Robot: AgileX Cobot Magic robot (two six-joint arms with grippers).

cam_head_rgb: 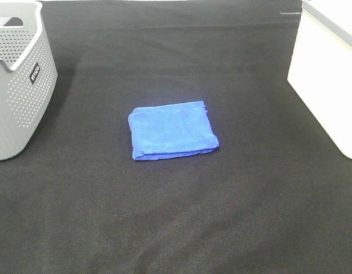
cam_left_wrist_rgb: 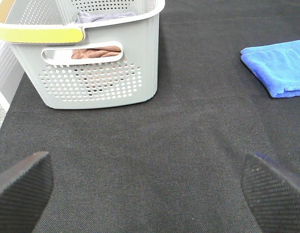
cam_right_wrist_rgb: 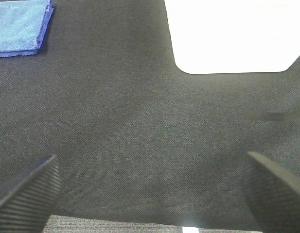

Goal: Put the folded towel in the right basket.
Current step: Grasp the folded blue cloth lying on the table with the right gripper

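Note:
A folded blue towel (cam_head_rgb: 172,130) lies flat on the black cloth in the middle of the table. It also shows in the left wrist view (cam_left_wrist_rgb: 278,67) and in the right wrist view (cam_right_wrist_rgb: 21,26). The right basket (cam_head_rgb: 328,74) is white and stands at the right edge; its side shows in the right wrist view (cam_right_wrist_rgb: 235,36). My left gripper (cam_left_wrist_rgb: 147,187) is open and empty, well short of the towel. My right gripper (cam_right_wrist_rgb: 152,189) is open and empty over bare cloth near the table's front edge. Neither gripper shows in the exterior high view.
A grey perforated basket (cam_head_rgb: 19,80) stands at the left; in the left wrist view (cam_left_wrist_rgb: 96,58) it holds brown and grey cloth. The black cloth (cam_head_rgb: 181,211) covers the table.

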